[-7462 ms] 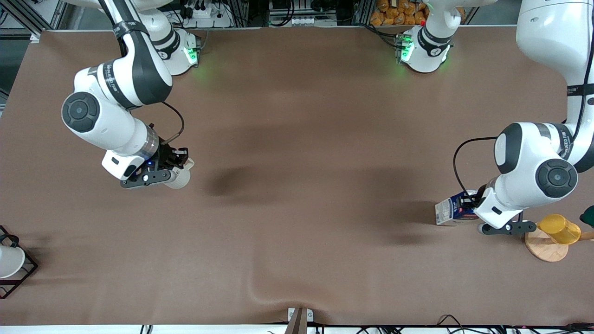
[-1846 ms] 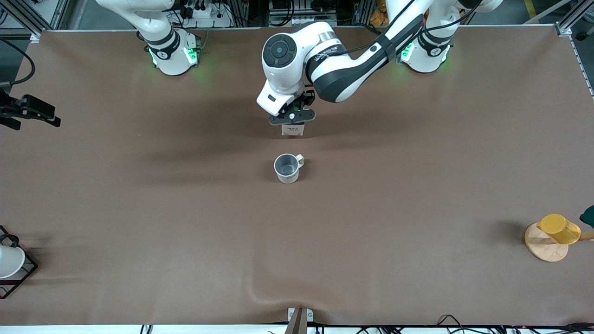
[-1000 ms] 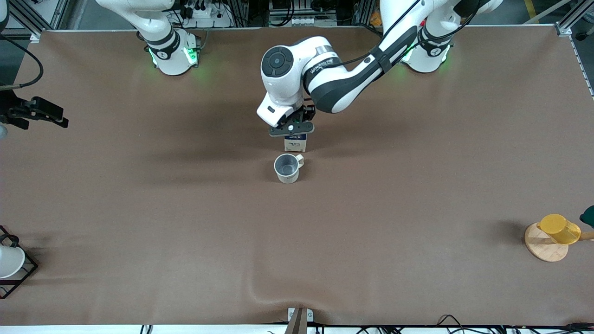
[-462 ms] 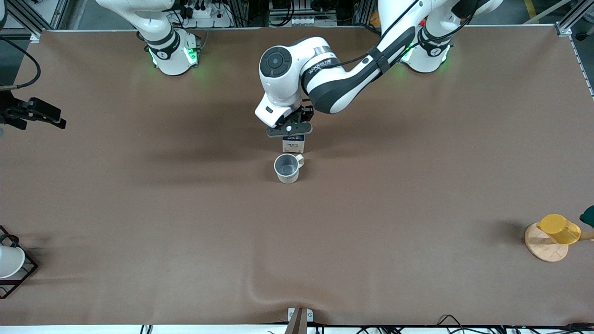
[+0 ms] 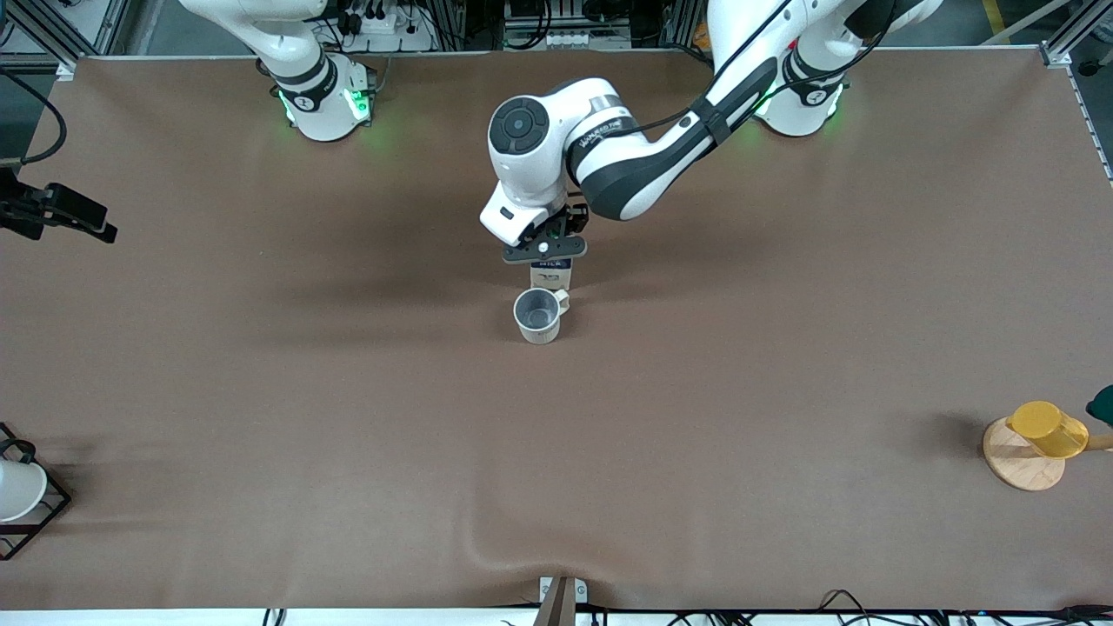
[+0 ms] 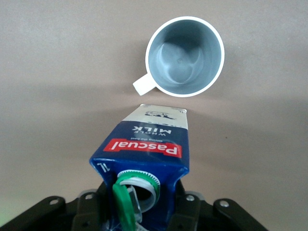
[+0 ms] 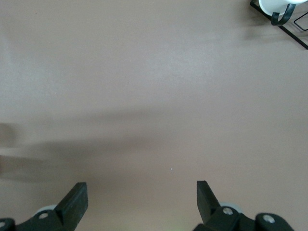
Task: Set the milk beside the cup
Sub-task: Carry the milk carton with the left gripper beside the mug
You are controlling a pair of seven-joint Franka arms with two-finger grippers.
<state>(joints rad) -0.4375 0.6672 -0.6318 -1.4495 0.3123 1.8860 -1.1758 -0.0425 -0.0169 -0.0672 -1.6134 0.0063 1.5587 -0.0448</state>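
The milk (image 5: 551, 277), a dark-blue carton with a red band and a white lower panel, stands upright just farther from the front camera than the cup (image 5: 537, 315). It sits beside the cup's handle with a small gap between them. My left gripper (image 5: 545, 253) is over the carton and shut on its top. In the left wrist view the milk (image 6: 144, 147) fills the space between the jaws of the left gripper (image 6: 139, 214). Its green cap (image 6: 126, 204) is flipped open, and the cup (image 6: 185, 55) shows its grey inside. My right gripper (image 5: 65, 217) waits open over the right arm's end of the table, and nothing is between its fingers (image 7: 142, 204).
A yellow cup (image 5: 1048, 429) lies on a round wooden disc (image 5: 1022, 465) at the left arm's end, near the front camera. A white cup in a black wire frame (image 5: 17, 491) stands at the right arm's end, also seen as the wire-framed cup (image 7: 281, 9).
My left gripper has brought the milk a long way over to the cup. The right gripper has risen and opened.
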